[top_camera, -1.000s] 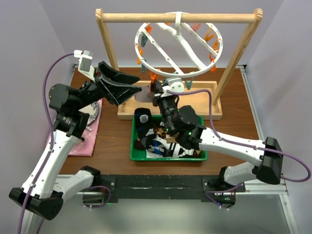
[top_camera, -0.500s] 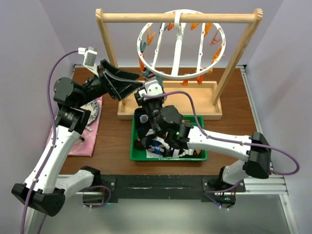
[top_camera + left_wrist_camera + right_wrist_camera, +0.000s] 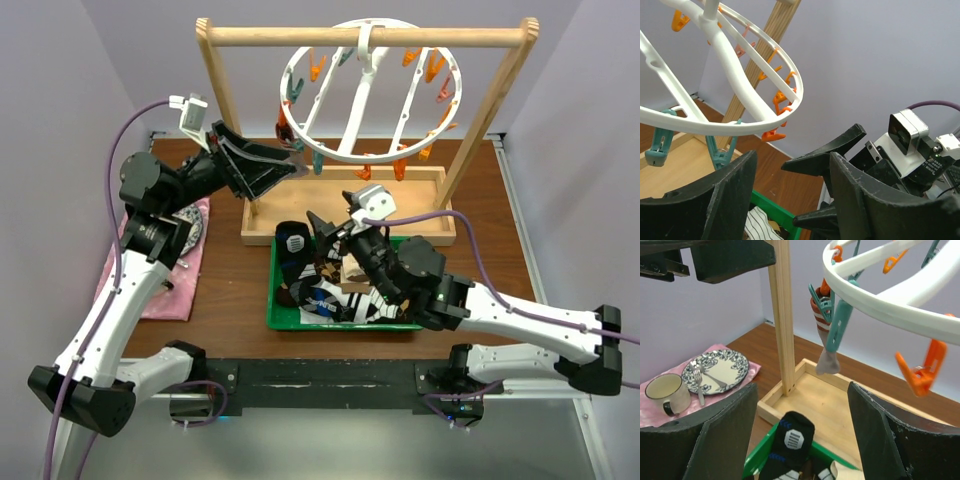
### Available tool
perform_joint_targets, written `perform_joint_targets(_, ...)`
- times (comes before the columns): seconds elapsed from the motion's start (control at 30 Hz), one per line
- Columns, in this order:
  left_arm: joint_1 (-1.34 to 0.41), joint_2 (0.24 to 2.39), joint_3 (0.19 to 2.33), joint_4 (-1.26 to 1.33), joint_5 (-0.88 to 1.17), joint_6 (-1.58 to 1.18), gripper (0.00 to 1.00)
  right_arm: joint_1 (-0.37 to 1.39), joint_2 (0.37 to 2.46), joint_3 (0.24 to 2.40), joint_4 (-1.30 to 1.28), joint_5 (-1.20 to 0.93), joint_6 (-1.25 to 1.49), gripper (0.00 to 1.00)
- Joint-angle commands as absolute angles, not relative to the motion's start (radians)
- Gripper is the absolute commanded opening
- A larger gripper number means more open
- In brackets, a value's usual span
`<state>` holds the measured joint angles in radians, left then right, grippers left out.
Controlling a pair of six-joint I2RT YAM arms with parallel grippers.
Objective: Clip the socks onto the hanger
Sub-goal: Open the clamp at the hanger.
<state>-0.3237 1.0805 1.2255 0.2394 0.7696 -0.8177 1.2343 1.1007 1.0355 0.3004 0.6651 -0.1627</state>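
Note:
The hanger, a white ring with orange and teal pegs, hangs by its hook from the wooden bar. One striped sock with a grey toe dangles from a teal peg on its left rim. The other socks lie heaped in the green tray, a black one draped over the tray's far left corner. My left gripper stands open and empty just left of the ring's lower rim. Open and empty too, my right gripper hovers over the tray's back edge, below the ring.
The wooden frame has two slanted posts and a shallow base box behind the tray. A pink cloth at the left carries a patterned plate with a fork and a mug. Purple walls close in on both sides.
My right gripper was shut at the ring's lower left rim; it has opened and dropped back over the tray. The ring has turned a little about its hook. My left gripper sank slightly.

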Motion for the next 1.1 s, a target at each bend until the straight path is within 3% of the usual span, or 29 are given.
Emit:
perform_joint_targets(0.0, -0.324, 1.088, 1.204, 0.261, 0.775, -0.802, 0.62, 1.238, 1.032, 1.020, 0.201, 0.646, -0.095, 0.75)
perform_joint_targets(0.27, -0.365, 1.112, 1.167, 0.242, 0.749, -0.744, 0.60, 1.238, 0.940, 1.006, 0.144, 0.635, -0.075, 0.73)
perform_joint_targets(0.7, -0.459, 1.198, 1.213, 0.258, 0.670, -0.701, 0.60, 1.238, 0.854, 1.161, 0.015, 0.657, -0.080, 0.70)
perform_joint_targets(0.77, -0.459, 1.204, 1.223, 0.258, 0.649, -0.696, 0.65, 1.238, 0.859, 1.164, 0.008, 0.646, -0.066, 0.70)
perform_joint_targets(1.0, -0.460, 1.250, 1.272, 0.245, 0.592, -0.661, 0.67, 1.236, 0.868, 1.163, 0.012, 0.626, -0.044, 0.70)
perform_joint_targets(1.07, -0.462, 1.252, 1.284, 0.241, 0.568, -0.640, 0.73, 1.238, 0.865, 1.161, 0.018, 0.640, -0.052, 0.70)
